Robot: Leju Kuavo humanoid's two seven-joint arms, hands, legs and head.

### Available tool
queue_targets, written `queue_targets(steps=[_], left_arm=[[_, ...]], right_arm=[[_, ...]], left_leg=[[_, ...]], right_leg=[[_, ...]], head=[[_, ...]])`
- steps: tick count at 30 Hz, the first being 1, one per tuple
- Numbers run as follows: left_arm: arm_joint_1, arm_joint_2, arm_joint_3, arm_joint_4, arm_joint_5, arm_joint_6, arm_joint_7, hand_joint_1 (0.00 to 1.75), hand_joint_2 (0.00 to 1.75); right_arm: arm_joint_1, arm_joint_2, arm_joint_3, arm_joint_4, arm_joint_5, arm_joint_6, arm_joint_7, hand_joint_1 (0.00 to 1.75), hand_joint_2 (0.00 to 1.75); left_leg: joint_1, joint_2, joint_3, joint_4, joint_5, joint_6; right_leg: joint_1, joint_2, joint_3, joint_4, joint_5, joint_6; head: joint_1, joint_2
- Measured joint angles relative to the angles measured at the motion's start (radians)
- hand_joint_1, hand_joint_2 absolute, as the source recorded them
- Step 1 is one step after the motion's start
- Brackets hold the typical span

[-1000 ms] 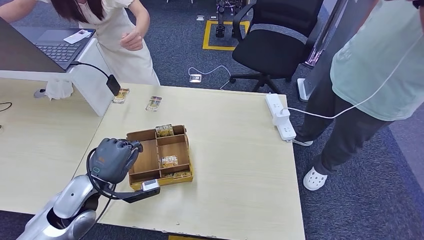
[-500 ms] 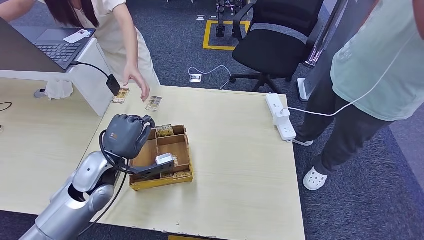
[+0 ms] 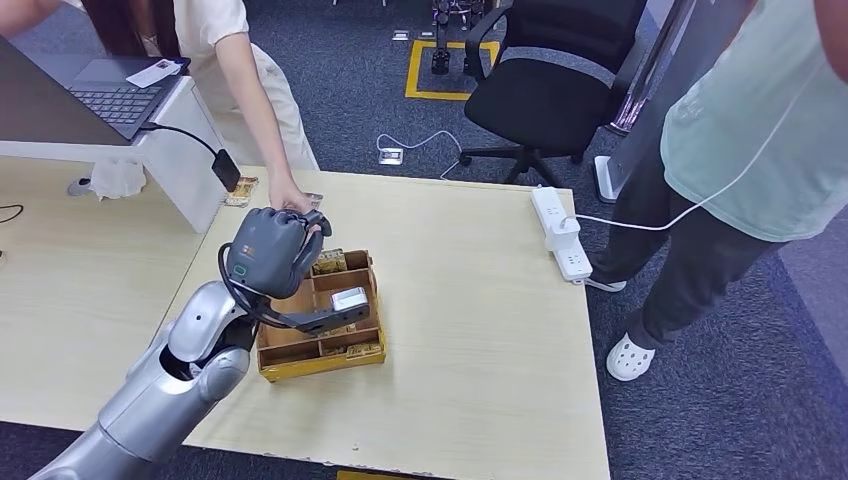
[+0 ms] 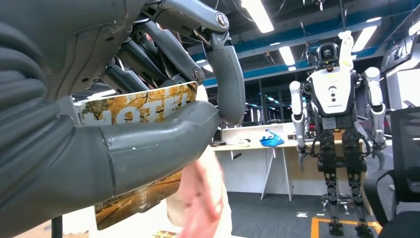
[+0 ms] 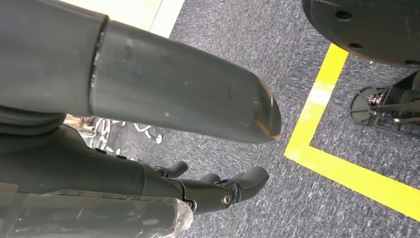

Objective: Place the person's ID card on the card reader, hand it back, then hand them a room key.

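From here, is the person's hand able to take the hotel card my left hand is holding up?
Probably yes. The left hand pinches the hotel card raised above the wooden tray, and the person's hand is right beside it with nothing between.

- The head camera looks forward and down from high on the robot, taking in the pale desk (image 3: 480, 300), the wooden tray (image 3: 345, 350), a person's hand (image 3: 290, 199) reaching in at the far edge and the carpet beyond.
- The left wrist camera sits close behind the left hand (image 4: 124, 124), facing level across the room toward a standing humanoid robot (image 4: 334, 129); the hotel key card (image 4: 141, 106) lies very near the lens.
- The right wrist camera, close behind the right hand (image 5: 163, 124), points down at the carpeted floor (image 5: 257, 59) and a yellow floor line (image 5: 322, 119).
- Head and left wrist views share the left hand (image 3: 270, 250) and the person's hand (image 4: 200, 198).
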Motion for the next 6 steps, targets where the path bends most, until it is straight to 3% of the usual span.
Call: queue_targets(steps=[6], left_arm=[[-0.019, -0.010, -0.010, 0.015, 0.002, 0.000, 0.000, 1.75, 1.75]], right_arm=[[-0.003, 0.000, -0.003, 0.009, 0.010, -0.008, -0.004, 0.00, 0.00]], left_leg=[[0.000, 0.000, 0.000, 0.000, 0.000, 0.000]], right_leg=[[0.000, 0.000, 0.000, 0.000, 0.000, 0.000]], head=[[0.000, 0.000]])
